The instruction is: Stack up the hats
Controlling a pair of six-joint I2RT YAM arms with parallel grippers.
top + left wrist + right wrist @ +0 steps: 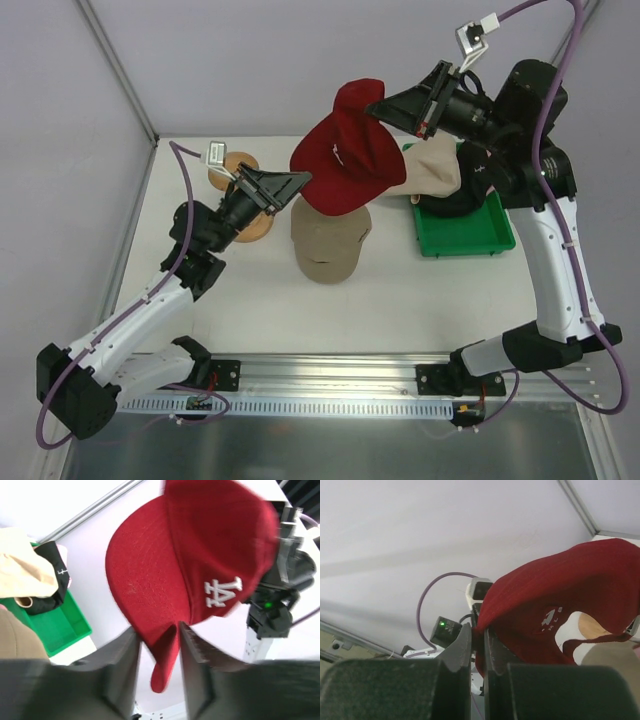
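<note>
- My right claw (388,104) is pressed nearly together, pinching the crown of the red cap (345,160). In its wrist view the red cloth is squeezed in the thin gap between the fingers (462,650).
- My left claw (300,184) sits about a quarter spread around the brim of the same cap. In its wrist view the brim hangs down between the two fingers (125,665), but they are still closing and not yet pinching it.
- The red cap is up in the air, between the two claws, with its open underside facing down. Its white lettering (222,592) faces the left wrist camera.
- From the top view the red cap hangs right over the far part of the tan cap (328,250), which lies flat on the desk (400,290) near the middle. I cannot tell whether the two touch.
- To the right, a green tray (470,245) rests on the desk, holding the cream bucket hat (435,165) on top of the black hat (450,203).
- A round wooden stand (240,163) is on the desk to the left, partly hidden behind my left arm.
</note>
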